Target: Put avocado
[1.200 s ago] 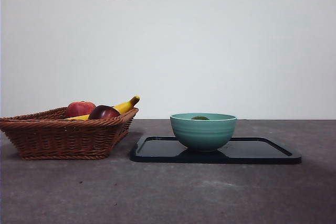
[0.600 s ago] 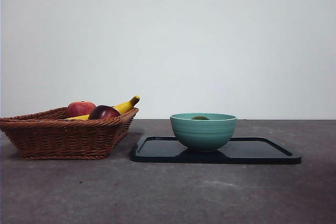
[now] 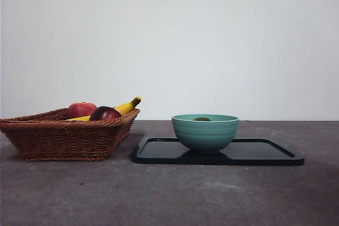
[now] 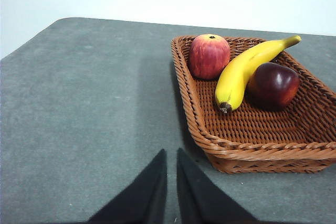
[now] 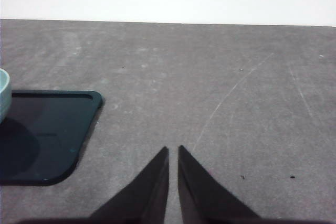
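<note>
The right end effector [image 5: 172,153] hangs over the bare grey bench [image 5: 220,87], its two black jaws drawn almost together with only a thin slit between their tips and nothing held. Off to one side lies a corner of the dark tray [image 5: 58,129], with a sliver of the pale green bowl [image 5: 3,95] standing on it at the picture's edge.
</note>
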You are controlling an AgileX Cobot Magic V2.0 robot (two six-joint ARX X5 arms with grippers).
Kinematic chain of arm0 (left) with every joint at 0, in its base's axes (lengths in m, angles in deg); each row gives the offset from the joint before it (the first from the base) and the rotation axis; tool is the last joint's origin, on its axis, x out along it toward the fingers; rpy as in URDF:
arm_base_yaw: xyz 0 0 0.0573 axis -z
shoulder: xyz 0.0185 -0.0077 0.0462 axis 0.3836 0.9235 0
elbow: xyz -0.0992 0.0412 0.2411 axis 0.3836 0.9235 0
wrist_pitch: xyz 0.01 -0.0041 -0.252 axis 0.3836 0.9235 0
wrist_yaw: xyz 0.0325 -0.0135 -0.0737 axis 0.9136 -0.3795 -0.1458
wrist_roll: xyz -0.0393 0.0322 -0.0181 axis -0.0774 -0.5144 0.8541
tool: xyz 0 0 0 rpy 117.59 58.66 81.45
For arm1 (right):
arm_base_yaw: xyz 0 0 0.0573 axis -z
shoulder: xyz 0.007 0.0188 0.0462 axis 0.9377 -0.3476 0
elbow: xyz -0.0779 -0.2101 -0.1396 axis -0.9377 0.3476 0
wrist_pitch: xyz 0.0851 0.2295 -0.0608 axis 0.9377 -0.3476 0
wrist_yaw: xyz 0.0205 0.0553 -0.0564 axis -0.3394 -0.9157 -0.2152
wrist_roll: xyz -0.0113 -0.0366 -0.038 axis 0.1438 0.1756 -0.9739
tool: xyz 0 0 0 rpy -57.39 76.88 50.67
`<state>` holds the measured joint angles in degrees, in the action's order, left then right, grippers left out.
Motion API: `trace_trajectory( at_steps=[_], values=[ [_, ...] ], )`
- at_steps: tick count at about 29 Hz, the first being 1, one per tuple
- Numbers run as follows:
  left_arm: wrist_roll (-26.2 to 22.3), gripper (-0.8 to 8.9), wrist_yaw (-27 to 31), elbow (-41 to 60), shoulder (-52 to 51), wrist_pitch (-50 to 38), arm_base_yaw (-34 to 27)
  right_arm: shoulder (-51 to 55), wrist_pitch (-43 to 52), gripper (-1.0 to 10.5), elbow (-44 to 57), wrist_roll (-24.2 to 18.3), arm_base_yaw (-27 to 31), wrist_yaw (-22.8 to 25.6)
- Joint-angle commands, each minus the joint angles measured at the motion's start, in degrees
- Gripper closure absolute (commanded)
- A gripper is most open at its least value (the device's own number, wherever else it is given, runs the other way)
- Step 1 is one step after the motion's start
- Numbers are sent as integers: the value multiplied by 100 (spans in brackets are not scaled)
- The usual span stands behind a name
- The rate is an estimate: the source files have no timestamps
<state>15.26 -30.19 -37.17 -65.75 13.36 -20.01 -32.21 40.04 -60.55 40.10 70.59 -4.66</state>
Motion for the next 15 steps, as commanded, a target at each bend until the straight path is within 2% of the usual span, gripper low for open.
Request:
trace_trajectory(
  at_steps=[1,15],
  values=[
    [-63,786,11,120,-4,35,15,9,-50,922,33,-66,7,-17],
    [-63,786,11,120,-4,33,15,9,81,922,28,-46,7,4]
  ],
)
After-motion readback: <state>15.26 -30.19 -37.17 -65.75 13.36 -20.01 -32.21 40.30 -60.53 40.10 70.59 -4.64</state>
